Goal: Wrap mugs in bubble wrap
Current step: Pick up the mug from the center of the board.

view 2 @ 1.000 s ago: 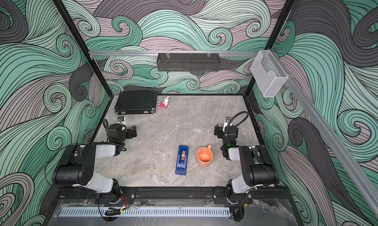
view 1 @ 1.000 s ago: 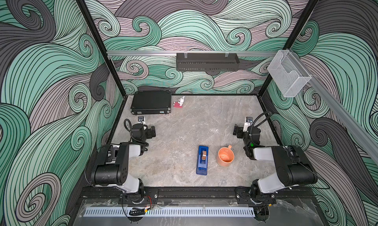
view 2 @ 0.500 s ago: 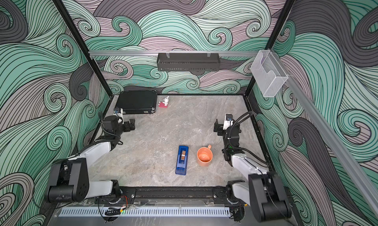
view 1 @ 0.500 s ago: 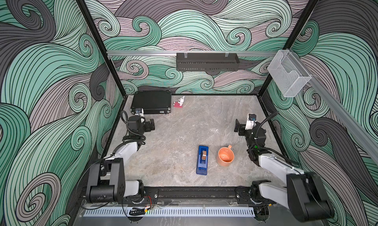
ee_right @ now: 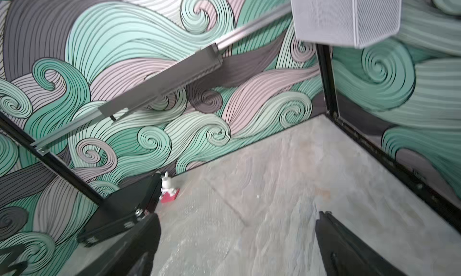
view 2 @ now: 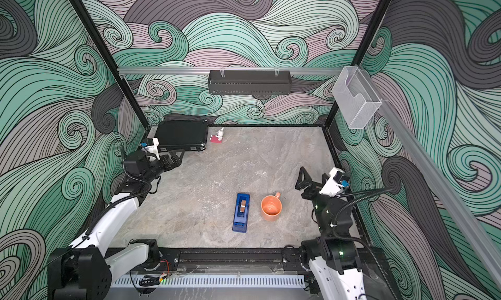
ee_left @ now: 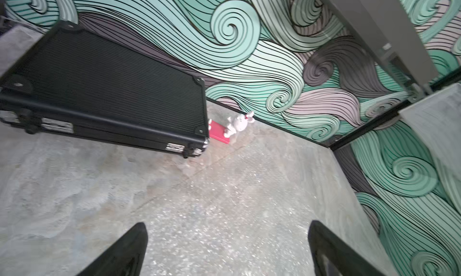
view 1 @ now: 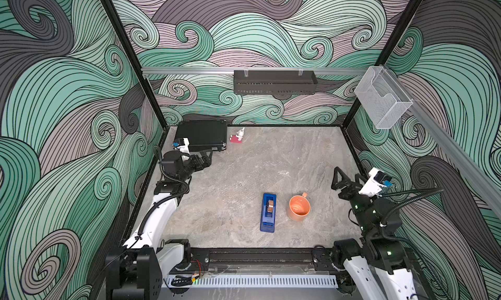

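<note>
Wrapping not begun: left gripper (view 1: 209,156) and right gripper (view 1: 347,175) gape empty; next, probably, bring the lower-centre glossy orange ceramic mug (view 1: 298,208) and the transparent bubble-wrap sheet (ee_left: 224,212) together.

We found no text, label, brand, number or sign that we could read in any view. The blue tape dispenser (view 1: 268,220), the orange mug (view 1: 298,209), the black case (view 1: 202,134) and the small figurine (view 1: 238,136) bore no legible lettering, and the walls (view 1: 271,27) carried only swirl patterns.
</note>
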